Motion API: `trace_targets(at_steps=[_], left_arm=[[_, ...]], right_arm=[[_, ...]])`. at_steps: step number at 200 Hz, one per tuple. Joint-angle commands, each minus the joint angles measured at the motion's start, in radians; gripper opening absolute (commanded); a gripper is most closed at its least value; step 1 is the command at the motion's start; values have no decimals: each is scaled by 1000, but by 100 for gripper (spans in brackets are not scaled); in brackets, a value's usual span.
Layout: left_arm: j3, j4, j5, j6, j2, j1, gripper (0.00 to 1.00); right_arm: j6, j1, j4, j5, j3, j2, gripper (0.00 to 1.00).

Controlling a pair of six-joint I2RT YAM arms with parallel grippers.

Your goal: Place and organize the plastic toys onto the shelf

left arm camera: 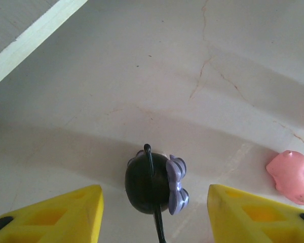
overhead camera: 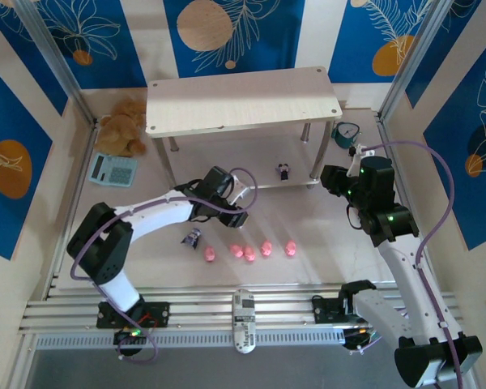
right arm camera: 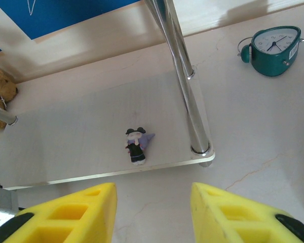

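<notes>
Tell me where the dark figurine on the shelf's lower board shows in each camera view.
Top external: the dark figurine is right of centre on the lower board, near the front-right silver leg.
Right wrist: it is at mid-frame, left of that leg.
Left wrist: the second dark figurine, between the fingers, is another one, lying on the tabletop.
Shared landmark: the silver leg, in the top external and right wrist views.

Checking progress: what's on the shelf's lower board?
One dark figurine sits on the lower board, near a front leg. From overhead, the top board hides its rear.
</notes>
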Motion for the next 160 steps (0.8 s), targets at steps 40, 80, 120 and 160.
trace_targets(at_steps=[40, 80, 120, 160], left_arm=[[45, -55, 38, 30, 54, -17, 57], [38, -56, 49, 27, 62, -19, 58], [46, -56, 64, 23, 89, -19, 58], [53, -56, 51, 27, 102, -19, 57]], right_arm=[[0, -5, -9, 16, 23, -2, 44], [5, -11, -1, 10, 16, 1, 44], [5, -17, 0, 7, 12, 4, 44], [4, -24, -3, 4, 12, 5, 44]])
